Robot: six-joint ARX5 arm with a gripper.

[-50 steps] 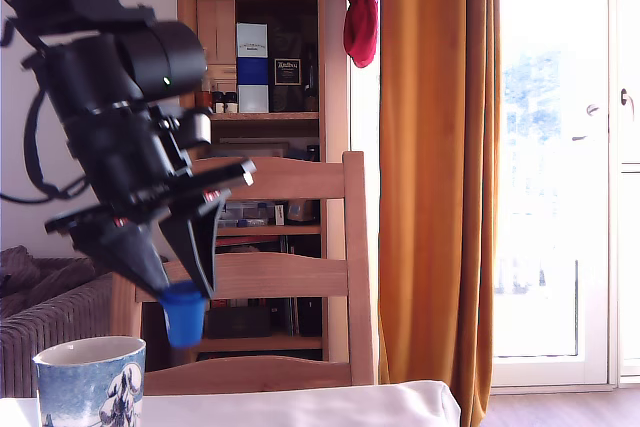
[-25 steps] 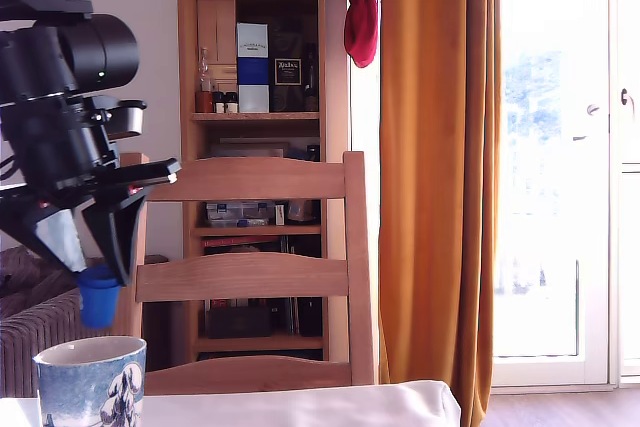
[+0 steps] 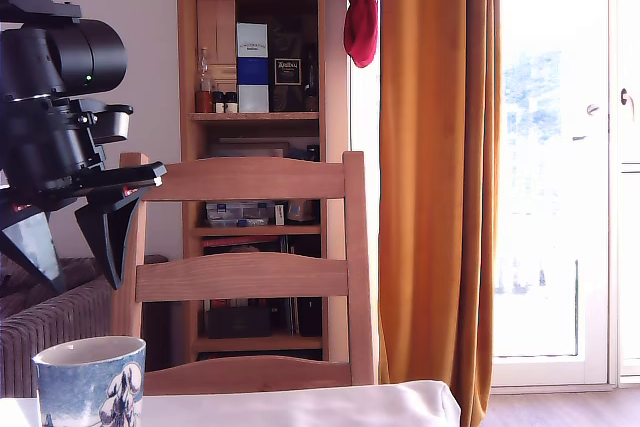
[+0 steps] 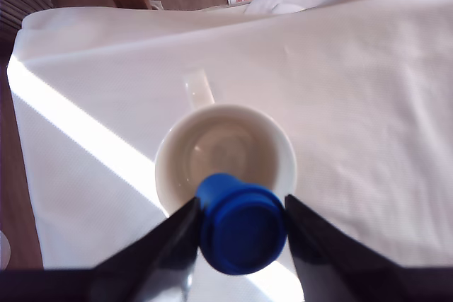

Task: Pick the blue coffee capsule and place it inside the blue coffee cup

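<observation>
Wrist view showed the black claw (image 4: pixel 241 235) letting go of the round blue plastic coffee capsule (image 4: pixel 241 228), one dark finger (image 4: pixel 170 245) on each side of it; the capsule hung directly above the pale-rimmed ceramic mug with its blue-and-white mottled wintry print (image 4: pixel 225 153), overlapping the edge of its rim, and the mug's pale interior looked bare; the mug stood upright on the white cloth-covered surface (image 4: pixel 354 104), with a bright band of sunlight crossing the cloth beside it; exterior view placed the mug (image 3: pixel 90 379) low at that view's left, on the white surface (image 3: pixel 330 405), and the bulky black arm high above it at the same side; there the claw (image 3: pixel 70 247) pointed downward with its dark fingers (image 3: pixel 108 242) spread at the tips, well above the rim, though the capsule itself could not be made out in that view; behind stood a wooden slat-backed chair (image 3: pixel 260 277), a tall wooden bookshelf (image 3: pixel 255 97) and a long orange curtain (image 3: pixel 440 167) next to a bright window.
</observation>
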